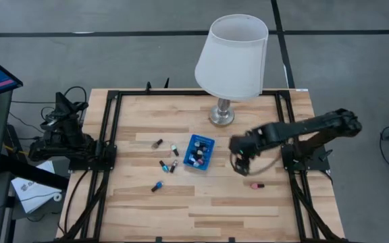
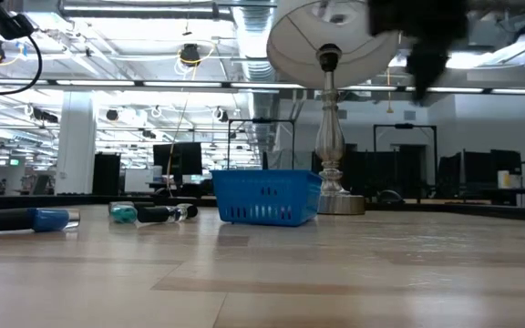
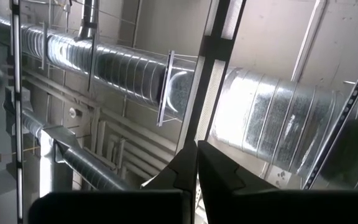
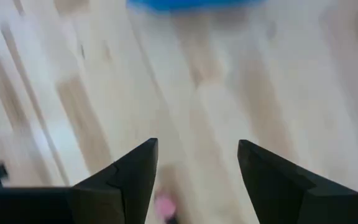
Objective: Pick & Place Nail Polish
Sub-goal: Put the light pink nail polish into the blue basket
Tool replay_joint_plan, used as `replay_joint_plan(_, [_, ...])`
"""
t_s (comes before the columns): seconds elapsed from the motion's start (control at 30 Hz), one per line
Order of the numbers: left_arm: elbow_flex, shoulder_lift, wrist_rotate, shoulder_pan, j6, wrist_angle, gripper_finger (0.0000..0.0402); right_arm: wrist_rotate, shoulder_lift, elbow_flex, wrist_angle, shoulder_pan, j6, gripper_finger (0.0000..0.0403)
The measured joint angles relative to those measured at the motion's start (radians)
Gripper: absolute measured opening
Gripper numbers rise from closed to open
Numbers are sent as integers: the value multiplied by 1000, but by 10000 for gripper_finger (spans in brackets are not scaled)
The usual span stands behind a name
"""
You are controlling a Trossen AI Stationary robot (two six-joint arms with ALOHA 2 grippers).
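Several tiny nail polish bottles lie on their sides on the wooden table: a pink one [image 1: 256,184] at the right, and others [image 1: 157,144] [image 1: 175,149] [image 1: 157,186] left of the small blue basket [image 1: 198,152]. The basket holds several more bottles. My right gripper [image 1: 240,166] hangs open and empty above the table between the basket and the pink bottle. In the right wrist view its fingers [image 4: 197,146] stand apart, and the pink bottle [image 4: 164,206] shows low between them. My left gripper [image 3: 194,167] is parked at the table's left edge, shut, pointing up at the ceiling.
A table lamp with a white shade [image 1: 231,57] and a metal base [image 1: 222,116] stands just beyond the basket. Black frame rails [image 1: 110,135] run along the table's left and right sides. In the low view, loose bottles [image 2: 35,219] [image 2: 124,212] lie left of the basket [image 2: 264,196].
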Motion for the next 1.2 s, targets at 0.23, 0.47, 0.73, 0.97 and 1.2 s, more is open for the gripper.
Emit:
replay_joint_plan(0.23, [0, 0, 0, 0, 0, 0, 8, -3, -29, -236, 150, 209, 164, 215])
replay_joint_plan(0.47, [0, 0, 0, 0, 0, 0, 8, -9, 40, -325, 214, 301, 215, 219])
replay_joint_plan(0.73, [0, 0, 0, 0, 0, 0, 8, -124, 118, -403, 318, 363, 210, 219])
replay_joint_plan(0.97, [0, 0, 0, 0, 0, 0, 8, -135, 170, -424, 361, 378, 235, 215])
replay_joint_plan(1.2, [0, 0, 0, 0, 0, 0, 8, -130, 178, -426, 349, 372, 233, 137])
